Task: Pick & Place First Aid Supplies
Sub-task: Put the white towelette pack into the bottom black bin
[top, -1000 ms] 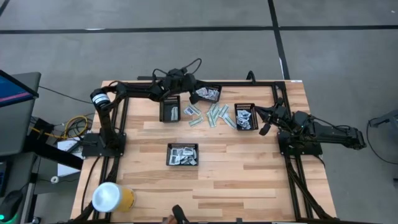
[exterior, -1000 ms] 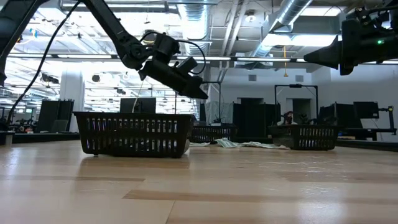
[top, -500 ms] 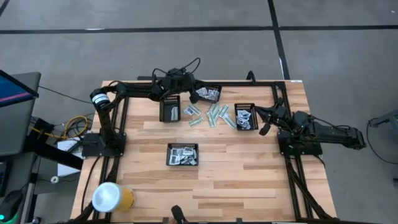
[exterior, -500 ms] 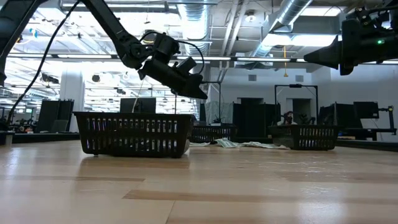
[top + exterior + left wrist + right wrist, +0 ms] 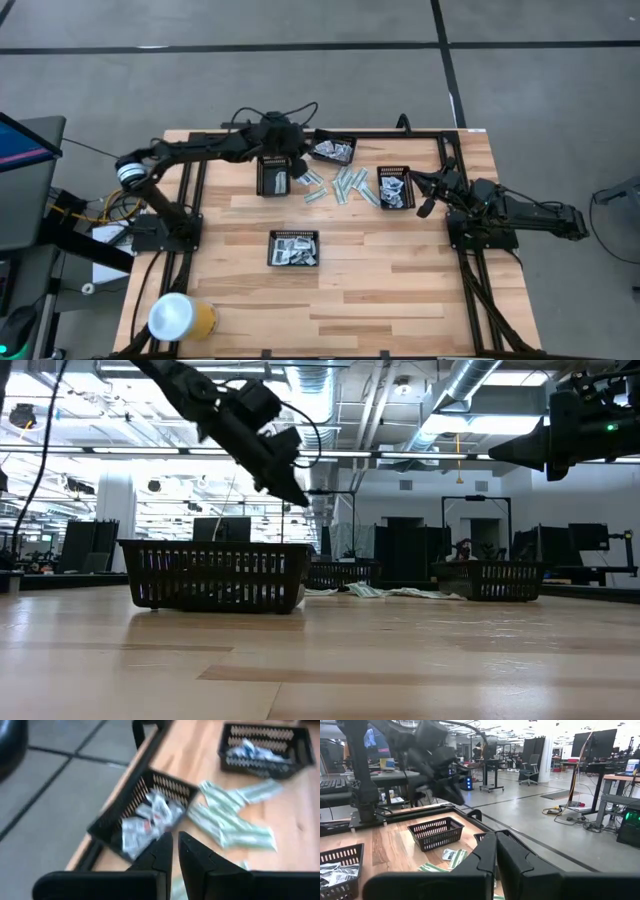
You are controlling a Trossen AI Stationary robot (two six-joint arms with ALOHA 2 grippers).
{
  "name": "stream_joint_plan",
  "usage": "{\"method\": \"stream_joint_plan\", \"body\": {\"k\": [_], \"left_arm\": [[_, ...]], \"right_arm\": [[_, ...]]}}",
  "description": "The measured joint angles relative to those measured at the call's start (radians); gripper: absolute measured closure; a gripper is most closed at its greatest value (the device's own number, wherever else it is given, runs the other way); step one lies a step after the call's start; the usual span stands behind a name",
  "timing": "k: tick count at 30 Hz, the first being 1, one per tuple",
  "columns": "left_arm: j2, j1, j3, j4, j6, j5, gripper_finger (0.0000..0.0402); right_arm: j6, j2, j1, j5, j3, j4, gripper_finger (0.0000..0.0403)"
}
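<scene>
Nearest, by the near left corner of the table point(image 5: 400, 290), stands a yellow roll point(image 5: 180, 318), no part of the job. In the middle of the table a black basket point(image 5: 293, 248) already holds a heap of white packets point(image 5: 296, 252).

Farther back, three more baskets sit along the far half: a left basket point(image 5: 273, 176) with only a packet or two, a far basket point(image 5: 333, 150) well filled, and a right basket point(image 5: 395, 187) also holding packets. Between them a scatter of pale green strips point(image 5: 340, 185) lies loose on the wood, so the sorting looks partly done, with those strips left to gather.

The left gripper point(image 5: 298, 172) hangs above the table between the left basket and the strips, its fingers drawn nearly together with nothing visible between them. The right gripper point(image 5: 425, 196) waits clenched and empty near the right edge, just beside the right basket.

Compared with a second ago, the left arm has swung its elbow out toward the left edge, and its gripper has come off the far basket toward the strips. The right arm has not moved.
</scene>
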Motion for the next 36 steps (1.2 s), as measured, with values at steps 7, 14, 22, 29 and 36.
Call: {"method": "stream_joint_plan", "body": {"k": [7, 14, 22, 29, 36], "left_arm": [[-0.101, -0.017, 0.000, -0.308, 0.007, 0.039, 0.0370], [-0.123, -0.042, 0.000, -0.418, 0.005, 0.066, 0.0370], [-0.123, -0.050, 0.000, -0.395, 0.061, 0.055, 0.0370], [-0.122, -0.051, 0.000, -0.354, 0.026, 0.056, 0.0370], [-0.062, -0.051, 0.000, -0.337, 0.028, 0.070, 0.0366]], "right_arm": [[0.000, 0.000, 0.000, 0.000, 0.000, 0.000, 0.0395], [0.000, 0.000, 0.000, 0.000, 0.000, 0.000, 0.0395], [0.000, 0.000, 0.000, 0.000, 0.000, 0.000, 0.0395], [0.000, 0.000, 0.000, 0.000, 0.000, 0.000, 0.0395], [0.000, 0.000, 0.000, 0.000, 0.000, 0.000, 0.0395]]}}
